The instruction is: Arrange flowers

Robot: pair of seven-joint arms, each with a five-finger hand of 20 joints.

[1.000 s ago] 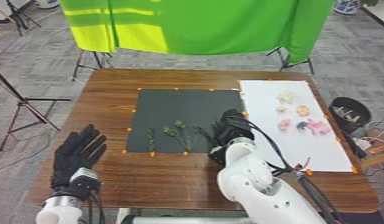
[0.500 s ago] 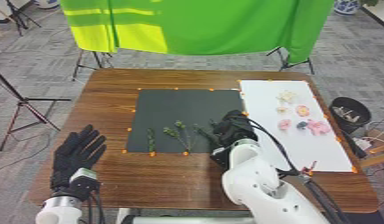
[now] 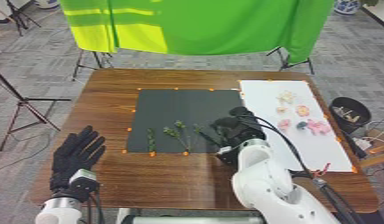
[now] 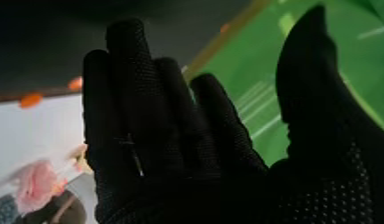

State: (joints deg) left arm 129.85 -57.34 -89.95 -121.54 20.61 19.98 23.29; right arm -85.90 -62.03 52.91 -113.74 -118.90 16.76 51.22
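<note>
In the head view, my right hand (image 3: pixel 242 126) is at the right edge of the black sheet (image 3: pixel 175 107), beside a green stem (image 3: pixel 206 134) it partly hides. More green stems (image 3: pixel 177 134) lie on the sheet's near half, with a thin one (image 3: pixel 151 140) at their left. Pink and cream flowers (image 3: pixel 318 127) rest on the white sheet (image 3: pixel 282 147). My left hand (image 3: pixel 75 152) is held open above the table's left side. The right wrist view has my right hand (image 4: pixel 171 130) with straight fingers and the thumb apart, holding nothing; a pink flower (image 4: pixel 39 184) is beyond it.
Orange tape bits (image 3: pixel 186 153) mark the sheets' edges on the brown table (image 3: pixel 171 182). A black bin (image 3: pixel 350 111) stands off the table's right side. Behind the table hangs a green cloth (image 3: pixel 202 27), with tripod legs (image 3: pixel 27 102) at the left.
My right hand has shifted slightly to the right and toward the near side, its arm swinging right. The left hand and the flowers have stayed where they were.
</note>
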